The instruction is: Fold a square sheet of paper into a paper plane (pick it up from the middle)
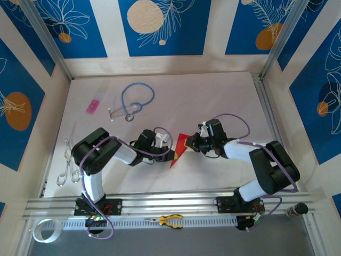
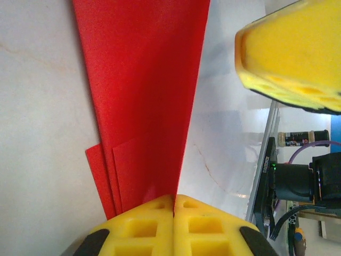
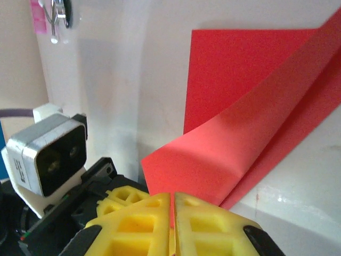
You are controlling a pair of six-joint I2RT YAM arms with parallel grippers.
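Observation:
The red square sheet of paper [image 1: 179, 151] is folded into a long tapering shape and hangs between the two grippers at mid-table. My left gripper [image 1: 169, 145] is shut on its left edge; in the left wrist view the layered folds [image 2: 149, 80] run up from the closed jaws [image 2: 174, 199]. My right gripper [image 1: 191, 143] is just off the paper, holding nothing. In the right wrist view a curled flap of the paper [image 3: 234, 154] lies beyond the narrow slit between the yellow fingers [image 3: 172, 198]. One of the right gripper's yellow fingers [image 2: 293, 53] shows at the top right of the left wrist view.
A blue stethoscope [image 1: 136, 100] and a small pink item [image 1: 93, 106] lie at the back left. Scissors [image 1: 67, 162] lie by the left wall. Yellow-handled pliers [image 1: 170, 220] and a tape roll [image 1: 44, 230] rest at the near rail.

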